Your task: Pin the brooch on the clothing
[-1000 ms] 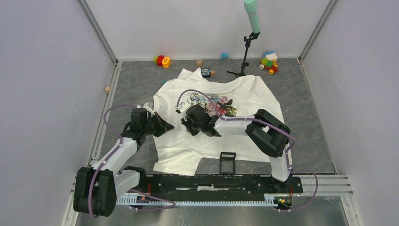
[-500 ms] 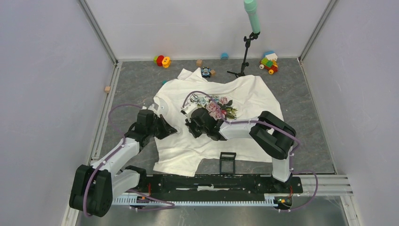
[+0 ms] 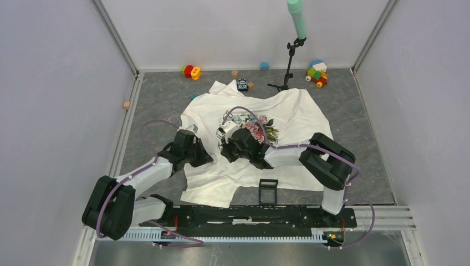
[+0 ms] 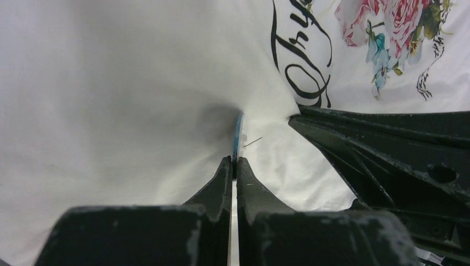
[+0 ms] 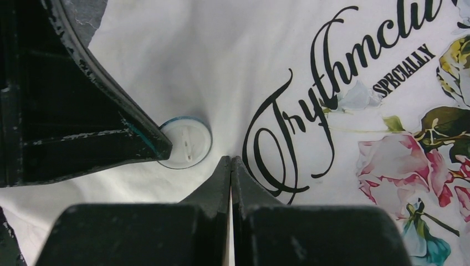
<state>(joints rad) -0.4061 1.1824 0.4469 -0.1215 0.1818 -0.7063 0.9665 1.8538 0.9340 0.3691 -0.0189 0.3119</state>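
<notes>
The white T-shirt (image 3: 288, 111) lies flat on the grey table, rose print and black script facing up (image 5: 332, 83). My left gripper (image 4: 236, 162) is shut on the brooch (image 4: 238, 136), a thin blue-rimmed disc seen edge-on, with its pin against the raised fabric (image 4: 138, 83). In the right wrist view the brooch (image 5: 188, 141) shows its pale back, just left of my right gripper (image 5: 230, 160). That gripper is shut with its tips on a pinched ridge of shirt beside the lettering. In the top view both grippers, left (image 3: 208, 157) and right (image 3: 224, 147), meet on the shirt's chest with the brooch still visible.
A black square frame holder (image 3: 268, 191) stands at the shirt's near hem. A small black-and-blue toy (image 3: 242, 85) sits by the far sleeve. A microphone stand (image 3: 288, 66), coloured toys (image 3: 191, 71) (image 3: 316, 73) and a wooden cube (image 3: 127, 105) lie along the far and left edges.
My left gripper has moved slightly lower, still next to the right gripper. The right gripper has risen slightly, staying on the shirt's chest.
</notes>
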